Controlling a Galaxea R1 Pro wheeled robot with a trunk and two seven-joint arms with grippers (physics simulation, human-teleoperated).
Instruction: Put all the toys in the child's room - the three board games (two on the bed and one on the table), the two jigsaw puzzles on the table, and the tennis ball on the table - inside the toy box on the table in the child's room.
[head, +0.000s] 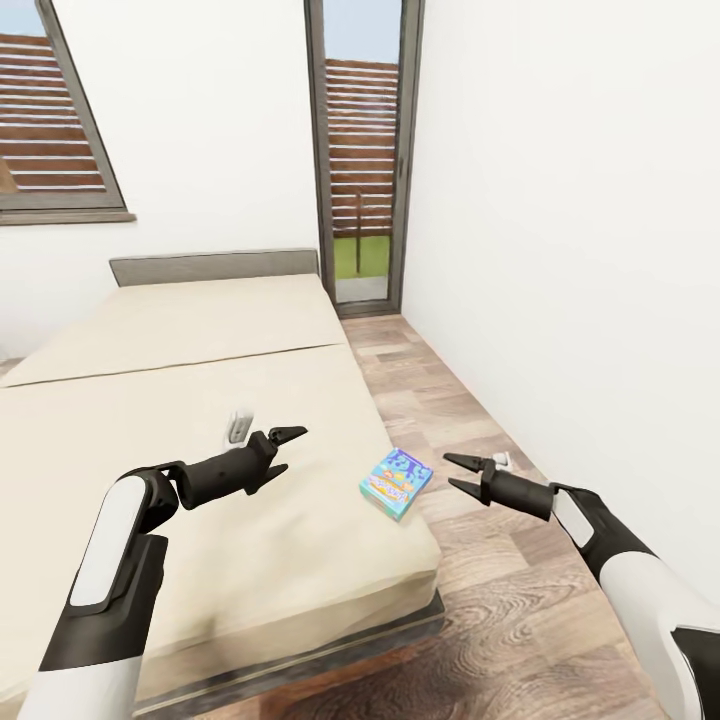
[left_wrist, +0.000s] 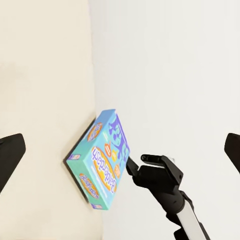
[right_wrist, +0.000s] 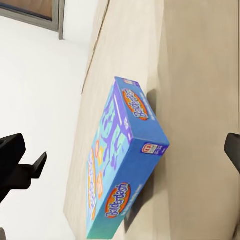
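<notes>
So you've barely begun: one board game (head: 396, 483), a flat glossy blue cardboard box with orange lettering, lies at the near right edge of the bed (head: 180, 400) on its matte beige mattress. Your left gripper (head: 287, 436) and right gripper (head: 461, 474) both gape wide, empty, flanking it.

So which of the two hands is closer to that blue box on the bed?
The right hand, just off the bed's edge beside the box; the left hand hangs farther off.

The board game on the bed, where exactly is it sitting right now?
In the head view the board game lies flat at the bed's right edge, near its foot corner, between the left gripper and right gripper.
</notes>
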